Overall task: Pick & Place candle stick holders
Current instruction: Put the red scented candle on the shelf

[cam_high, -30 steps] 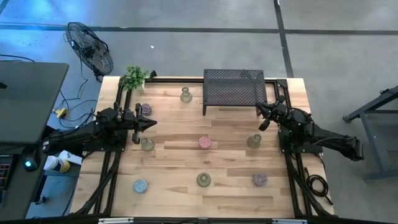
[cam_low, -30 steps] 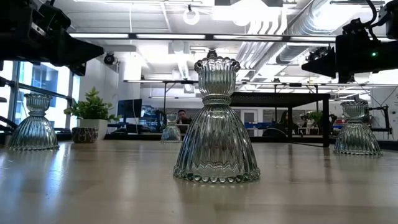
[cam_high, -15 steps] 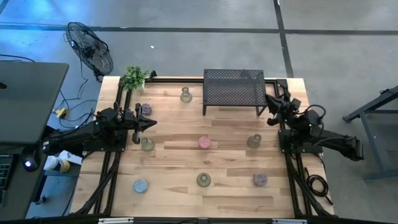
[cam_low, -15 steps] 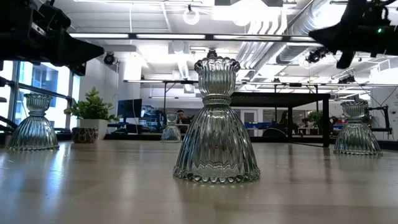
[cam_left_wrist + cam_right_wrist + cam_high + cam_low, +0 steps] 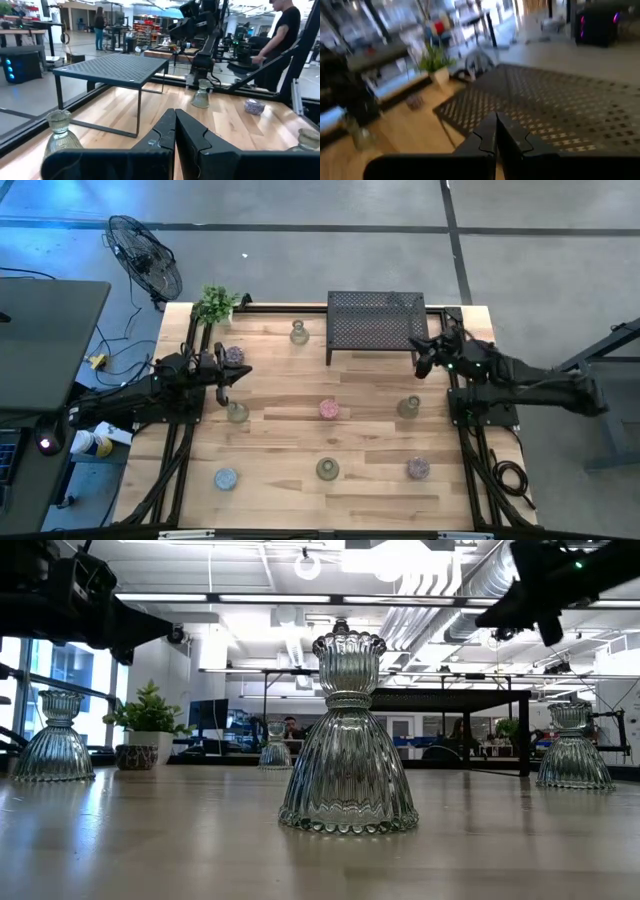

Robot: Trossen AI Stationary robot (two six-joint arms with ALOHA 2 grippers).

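Note:
Several small glass candle stick holders stand on their bases on the wooden table: mauve (image 5: pixel 234 355), clear (image 5: pixel 298 332), olive (image 5: pixel 237 412), pink (image 5: pixel 329 408), olive (image 5: pixel 408 407), light blue (image 5: pixel 226 478), olive (image 5: pixel 327 469) and mauve (image 5: pixel 418 469). The near olive one fills the low view (image 5: pixel 348 730). My left gripper (image 5: pixel 240 373) is shut and empty, between the far-left mauve holder and the olive one; its fingers meet in the left wrist view (image 5: pixel 175 127). My right gripper (image 5: pixel 421 364) is shut and empty (image 5: pixel 495 131), raised by the right end of the black mesh rack (image 5: pixel 377 323).
A small green potted plant (image 5: pixel 215 304) stands at the far left corner. The mesh rack stands on legs at the far edge, right of centre. A person (image 5: pixel 280 40) stands beyond the table's right side. Bare wood lies between the holders.
My right gripper has swung from above the table by the rack's right end toward the far edge, then back toward the rack's right end, with its arm stretching out and turning. It stays shut. The holders have kept still.

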